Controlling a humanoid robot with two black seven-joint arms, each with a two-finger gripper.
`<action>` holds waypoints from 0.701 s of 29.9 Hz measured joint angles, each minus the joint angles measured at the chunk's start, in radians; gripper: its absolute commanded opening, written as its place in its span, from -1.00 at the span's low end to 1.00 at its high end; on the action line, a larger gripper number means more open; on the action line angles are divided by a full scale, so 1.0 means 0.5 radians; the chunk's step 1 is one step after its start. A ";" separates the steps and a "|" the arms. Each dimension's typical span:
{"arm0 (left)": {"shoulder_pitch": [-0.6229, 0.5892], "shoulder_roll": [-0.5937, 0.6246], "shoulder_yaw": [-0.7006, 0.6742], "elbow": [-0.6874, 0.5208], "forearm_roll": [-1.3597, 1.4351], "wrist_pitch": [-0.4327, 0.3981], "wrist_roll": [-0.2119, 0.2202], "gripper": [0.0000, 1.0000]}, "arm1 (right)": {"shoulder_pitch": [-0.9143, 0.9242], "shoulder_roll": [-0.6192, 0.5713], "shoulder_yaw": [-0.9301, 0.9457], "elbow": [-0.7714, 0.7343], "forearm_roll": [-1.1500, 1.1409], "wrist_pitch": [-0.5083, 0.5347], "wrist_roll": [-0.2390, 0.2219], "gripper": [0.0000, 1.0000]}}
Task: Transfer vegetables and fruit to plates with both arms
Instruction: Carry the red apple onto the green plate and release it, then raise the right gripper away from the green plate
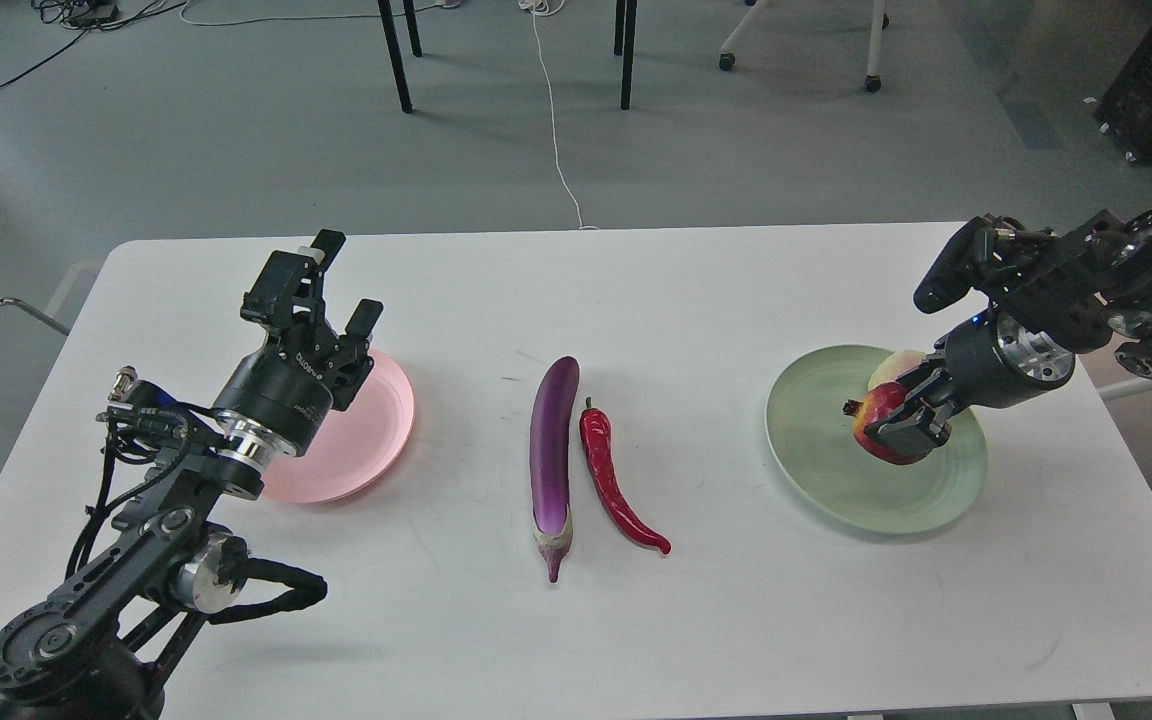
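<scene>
While my left gripper hangs above the far edge of the pink plate, its fingers stand wide apart and hold nothing. That plate is bare where I can see it; my wrist covers part of it.

Centre of the table: eggplant and chili lie side by side, close but seemingly not touching, eggplant on the left. Both run near-to-far, long axes roughly parallel. The eggplant's pale stem end points toward me; the chili's green stem points away. Neither is on a plate yet.

Relation that matters: the eggplant lies to the right of my left gripper and nearer to me, and the left arm looks closer to it than the right arm is. Judgement: the fingers would need to close across the eggplant's width, so the wrist should turn until the gap sits crosswise to that axis. The chili alongside leaves little room for the right-hand finger.

Right side: green plate carries the peach, mostly hidden. My right gripper is clamped on the pomegranate, low over that plate; whether it touches the plate I cannot tell.
</scene>
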 measured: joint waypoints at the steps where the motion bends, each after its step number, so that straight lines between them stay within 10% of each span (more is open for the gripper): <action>1: 0.000 0.000 0.000 0.000 0.000 0.000 0.000 0.97 | -0.004 -0.001 0.002 0.000 0.000 -0.003 0.000 0.87; 12: -0.005 0.050 0.010 0.001 0.003 -0.005 -0.004 0.97 | -0.030 -0.101 0.328 0.004 0.224 -0.001 0.000 0.93; 21: -0.058 0.201 0.044 -0.124 0.216 -0.082 -0.002 0.97 | -0.554 -0.254 0.991 0.019 1.972 0.005 0.000 0.93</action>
